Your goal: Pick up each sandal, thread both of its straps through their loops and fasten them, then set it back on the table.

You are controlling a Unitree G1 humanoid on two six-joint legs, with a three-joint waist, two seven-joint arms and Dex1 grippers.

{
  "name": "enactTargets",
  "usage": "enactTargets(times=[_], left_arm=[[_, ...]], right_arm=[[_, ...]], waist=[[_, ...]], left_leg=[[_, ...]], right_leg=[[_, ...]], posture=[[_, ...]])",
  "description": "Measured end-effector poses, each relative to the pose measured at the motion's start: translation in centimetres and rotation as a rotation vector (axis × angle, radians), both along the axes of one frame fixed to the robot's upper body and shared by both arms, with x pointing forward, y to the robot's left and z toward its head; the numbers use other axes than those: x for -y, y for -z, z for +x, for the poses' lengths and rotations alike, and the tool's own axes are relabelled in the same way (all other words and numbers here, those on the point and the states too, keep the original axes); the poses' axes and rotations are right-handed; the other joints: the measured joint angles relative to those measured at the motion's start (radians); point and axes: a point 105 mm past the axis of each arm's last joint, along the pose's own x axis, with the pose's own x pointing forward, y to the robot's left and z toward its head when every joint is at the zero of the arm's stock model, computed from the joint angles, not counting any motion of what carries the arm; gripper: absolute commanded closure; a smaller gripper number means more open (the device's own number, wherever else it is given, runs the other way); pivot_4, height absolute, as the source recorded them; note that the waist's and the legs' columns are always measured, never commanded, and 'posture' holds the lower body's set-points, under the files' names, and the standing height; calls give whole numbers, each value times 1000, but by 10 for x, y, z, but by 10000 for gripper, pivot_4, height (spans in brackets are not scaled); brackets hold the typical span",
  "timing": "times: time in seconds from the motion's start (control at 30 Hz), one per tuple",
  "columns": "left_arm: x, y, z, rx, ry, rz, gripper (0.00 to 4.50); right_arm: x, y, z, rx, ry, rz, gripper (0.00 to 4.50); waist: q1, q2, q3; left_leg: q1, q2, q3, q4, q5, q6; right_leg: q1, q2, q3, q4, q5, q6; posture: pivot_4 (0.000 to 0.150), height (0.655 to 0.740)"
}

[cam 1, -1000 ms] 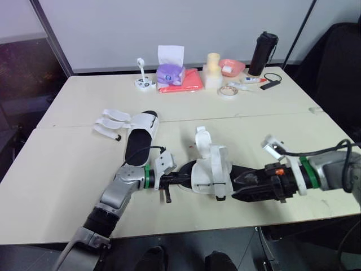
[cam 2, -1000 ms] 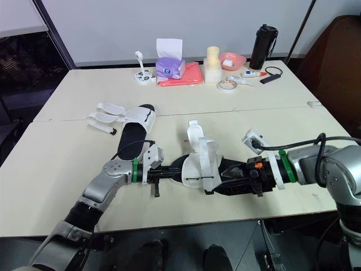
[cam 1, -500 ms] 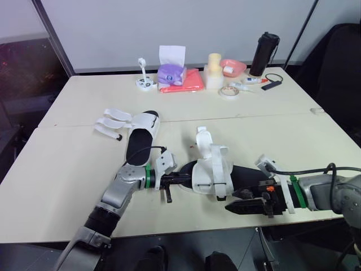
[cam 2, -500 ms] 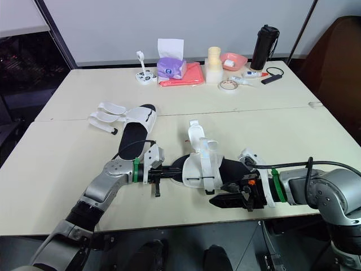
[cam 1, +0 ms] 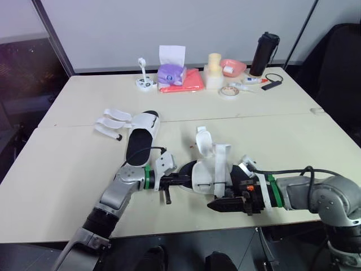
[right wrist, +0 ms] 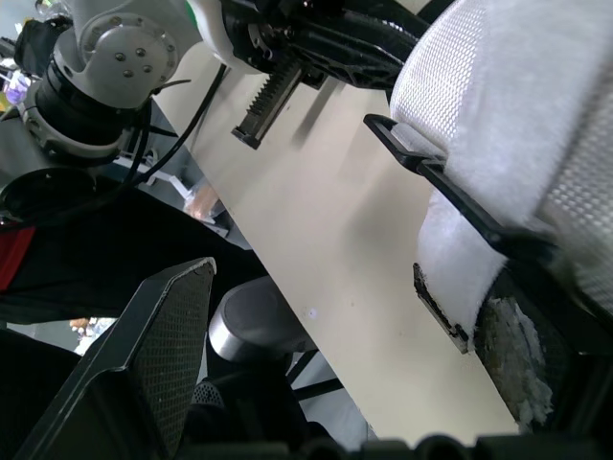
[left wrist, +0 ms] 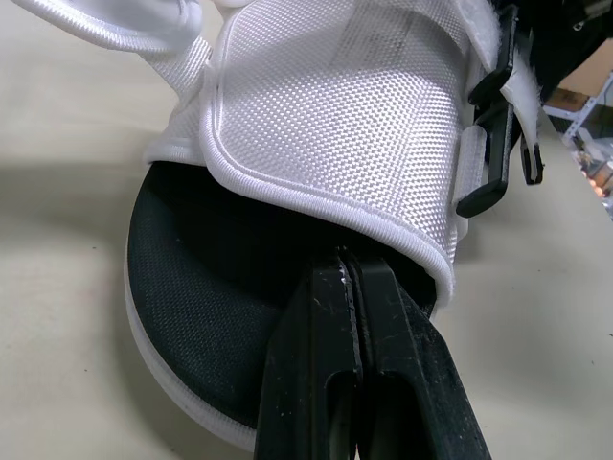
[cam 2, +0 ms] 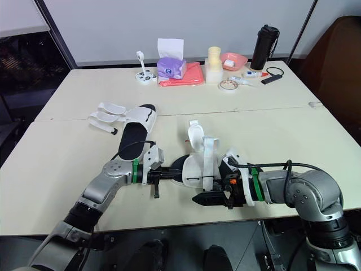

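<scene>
My left claw (cam 1: 185, 180) is clenched empty on the black sole of 1 sandal (cam 1: 211, 172), holding it down from its 9 o'clock side where it rests on the table (cam 1: 67, 164) near the front edge. My right claw (cam 1: 217, 202) is spread wide at that sandal's 5 o'clock, with a loose white strap (right wrist: 460, 278) beside 1 finger, unpinched. The 2nd sandal (cam 1: 138, 135) lies at 10 o'clock, its straps splayed open.

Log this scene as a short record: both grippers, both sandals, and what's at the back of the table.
left gripper: shut, resting on near sandal, at its black sole edge
right gripper: open, beside that sandal's loose strap
near sandal: on the table, not yet fastened
far sandal: flat, straps spread open, no gripper on it
back of table: black bottle, tissue box
</scene>
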Motion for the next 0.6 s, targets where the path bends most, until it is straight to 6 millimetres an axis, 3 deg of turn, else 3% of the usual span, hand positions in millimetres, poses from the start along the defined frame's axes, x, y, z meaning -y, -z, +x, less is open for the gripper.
enactTargets(times=[0.07,0.27,0.43,0.6], left_arm=[[0,0,0,1,0,0,45000],[0,0,-1,0,-1,-1,45000],[1,0,-1,-1,0,-3,45000],[1,0,-1,-5,0,-4,45000]], right_arm=[[0,1,2,0,11,1,14720],[0,2,5,5,23,-9,44731],[3,5,2,-4,14,-42,44731],[6,18,-29,-45,-119,-134,44731]], waist=[[0,0,0],[0,0,0],[0,0,0],[2,0,0]], left_leg=[[0,0,0,0,0,0],[0,0,0,0,0,0],[0,0,0,0,0,0],[0,0,0,0,0,0]], right_leg=[[0,0,0,0,0,0],[0,0,0,0,0,0],[0,0,0,0,0,0],[0,0,0,-1,0,0]], posture=[[1500,7400],[1500,7400],[1500,7400],[1500,7400]])
